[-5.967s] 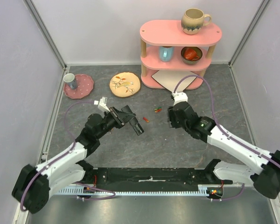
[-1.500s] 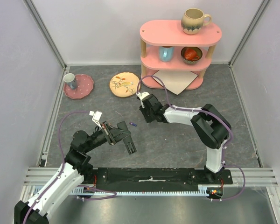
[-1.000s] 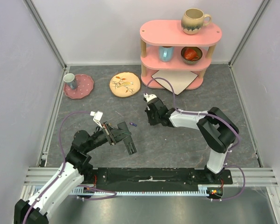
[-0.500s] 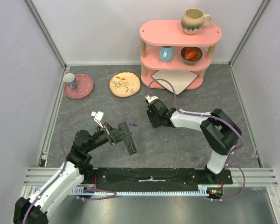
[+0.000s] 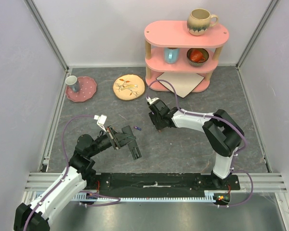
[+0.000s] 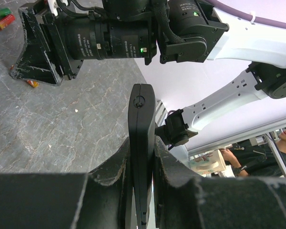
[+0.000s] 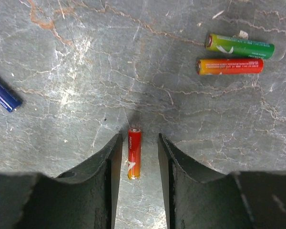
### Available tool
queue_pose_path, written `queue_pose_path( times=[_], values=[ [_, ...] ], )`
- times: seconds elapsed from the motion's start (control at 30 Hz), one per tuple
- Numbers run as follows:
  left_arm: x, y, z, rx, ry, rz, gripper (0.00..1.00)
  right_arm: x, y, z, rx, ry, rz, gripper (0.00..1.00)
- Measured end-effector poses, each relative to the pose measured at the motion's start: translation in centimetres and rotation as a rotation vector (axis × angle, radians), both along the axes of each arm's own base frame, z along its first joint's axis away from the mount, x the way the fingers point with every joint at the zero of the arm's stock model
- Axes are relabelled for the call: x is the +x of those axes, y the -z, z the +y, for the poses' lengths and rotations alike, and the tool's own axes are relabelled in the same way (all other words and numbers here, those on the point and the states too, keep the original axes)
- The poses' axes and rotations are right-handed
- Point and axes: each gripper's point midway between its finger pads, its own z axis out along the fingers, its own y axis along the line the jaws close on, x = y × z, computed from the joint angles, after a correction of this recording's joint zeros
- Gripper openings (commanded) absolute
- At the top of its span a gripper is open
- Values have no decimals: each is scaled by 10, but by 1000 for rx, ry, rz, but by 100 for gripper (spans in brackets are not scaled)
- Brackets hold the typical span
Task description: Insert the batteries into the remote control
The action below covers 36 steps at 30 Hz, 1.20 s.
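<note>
Holding cup [image 5: 72, 83]: plate [image 5: 88, 89]; remote [image 6: 141, 112]: left hand [image 6: 142, 149]

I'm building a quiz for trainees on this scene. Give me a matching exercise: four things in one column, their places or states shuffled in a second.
1 remote control
2 blue battery
3 green battery
4 right tool

A open, straddling a red battery
B beside an orange-red battery
C clamped in the left tool
D alone at the right wrist view's left edge

Pairs: 1-C, 2-D, 3-B, 4-A
</note>
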Motion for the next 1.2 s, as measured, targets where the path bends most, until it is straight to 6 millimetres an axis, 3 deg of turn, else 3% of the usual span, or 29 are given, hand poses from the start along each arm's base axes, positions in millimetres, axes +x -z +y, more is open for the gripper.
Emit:
queue_pose_path(
  times=[0.2,0.5,0.6,0.67,0.9,1.03,1.2],
  values=[
    [0,0,0,0,0,0,2,4,0,4,-4,-17,-2,36],
    [0,1,0,1,0,2,2,3,0,5,0,-31,2,18],
    [0,1,0,2,0,3,2,3,0,5,-2,-33,2,11],
    [1,2,0,3,0,6,2,3,0,4,-1,-32,2,1],
    [11,15,-6,31,-2,60,2,-8,-3,-8,5,-20,8,0],
    [21,18,-9,38,-18,96,2,-15,-25,-13,52,-8,-16,0],
    [38,8,-10,17,-68,88,2,-12,-94,-7,217,11,-150,0]
  ],
)
